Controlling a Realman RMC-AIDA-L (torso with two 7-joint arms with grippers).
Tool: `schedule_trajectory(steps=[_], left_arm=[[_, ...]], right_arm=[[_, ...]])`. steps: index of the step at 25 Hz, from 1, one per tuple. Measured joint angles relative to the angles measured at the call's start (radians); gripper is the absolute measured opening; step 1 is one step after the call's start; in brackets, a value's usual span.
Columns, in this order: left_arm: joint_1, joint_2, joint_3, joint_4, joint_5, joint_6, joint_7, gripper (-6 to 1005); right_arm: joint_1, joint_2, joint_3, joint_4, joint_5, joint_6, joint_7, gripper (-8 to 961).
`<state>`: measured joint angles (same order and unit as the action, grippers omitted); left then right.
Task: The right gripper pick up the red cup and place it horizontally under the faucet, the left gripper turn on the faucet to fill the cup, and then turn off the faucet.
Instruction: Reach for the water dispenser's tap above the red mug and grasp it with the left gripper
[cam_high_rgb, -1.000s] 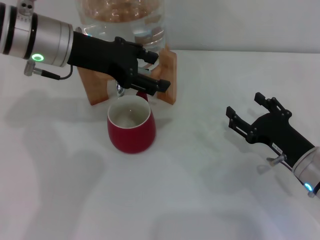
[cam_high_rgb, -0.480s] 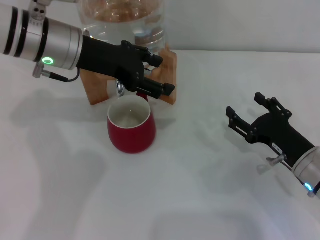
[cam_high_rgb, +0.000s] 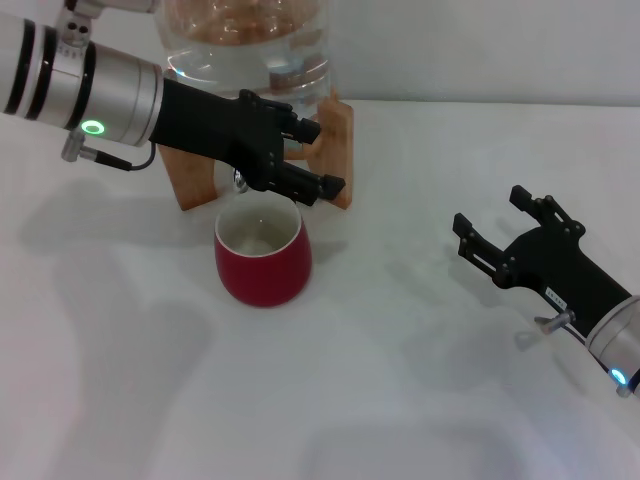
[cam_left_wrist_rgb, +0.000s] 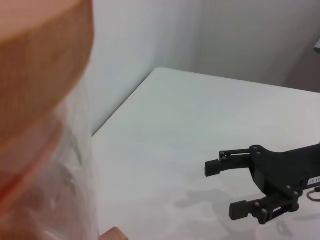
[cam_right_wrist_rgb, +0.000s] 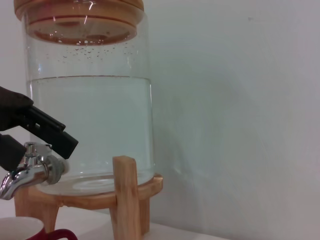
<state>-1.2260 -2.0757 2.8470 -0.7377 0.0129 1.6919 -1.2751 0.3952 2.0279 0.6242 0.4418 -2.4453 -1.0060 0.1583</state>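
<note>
Working the faucet lever cleanly means the left gripper, fingers spread around it, should turn gently over the red cup below, while the right gripper rests open, well apart.
</note>
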Motion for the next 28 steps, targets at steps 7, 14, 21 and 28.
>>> schedule_trajectory(steps=[7, 14, 21, 28], left_arm=[[-0.001, 0.0, 0.0, -0.007, 0.016, 0.003, -0.011, 886], [-0.008, 0.003, 0.0, -0.008, 0.027, 0.009, -0.02, 886], [-0.01, 0.007, 0.0, -0.01, 0.031, 0.022, -0.024, 886], [-0.021, 0.009, 0.0, -0.032, 0.043, 0.047, -0.035, 886]], right_arm=[[-0.001, 0.0, 0.0, 0.0, -0.002, 0.0, 0.0, 833], [-0.001, 0.0, 0.0, 0.0, -0.003, 0.0, 0.0, 833], [0.0, 0.0, 0.0, -0.002, -0.002, 0.0, 0.0, 833], [0.003, 0.0, 0.0, -0.003, -0.003, 0.0, 0.0, 833]])
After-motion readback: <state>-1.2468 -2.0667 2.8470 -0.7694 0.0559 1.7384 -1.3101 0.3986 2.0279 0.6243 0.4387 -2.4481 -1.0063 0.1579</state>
